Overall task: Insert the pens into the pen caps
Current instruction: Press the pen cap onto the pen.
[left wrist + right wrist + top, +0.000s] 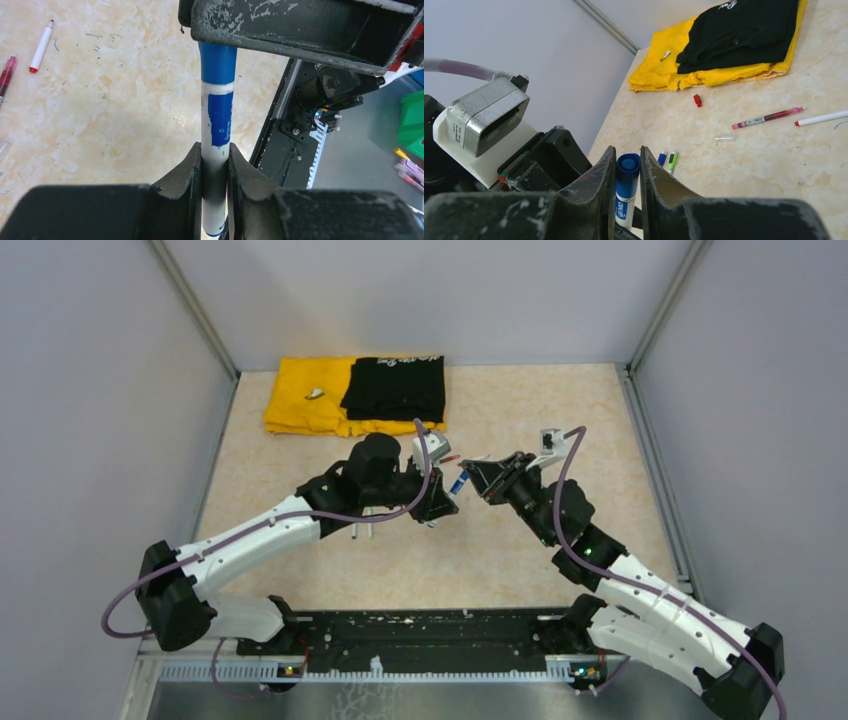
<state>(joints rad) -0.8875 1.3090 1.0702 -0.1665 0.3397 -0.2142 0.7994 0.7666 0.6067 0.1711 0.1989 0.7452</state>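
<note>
Nearest, to the left, a green pen (pixel 672 161) lies on the table (pixel 420 560). At mid-table, off the surface, my left gripper (pixel 215 152) pinches the blue-labelled pen (pixel 216 115) by its barrel. My right gripper (pixel 627 155) is clamped on the blue cap (pixel 628 167) over the pen's end. Beyond lie a maroon pen (pixel 768 118), a red-tipped pen (pixel 821 118) and a red cap (pixel 697 100). A folded yellow cloth (pixel 664 70) and a black cloth (pixel 739 35) sit at the far edge.

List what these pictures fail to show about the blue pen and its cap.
- Left wrist view: blue cap end hidden by right gripper.
- Right wrist view: lower part of blue pen barrel hidden by its fingers and the frame edge.
- Top view: cap seating too small to judge.
</note>
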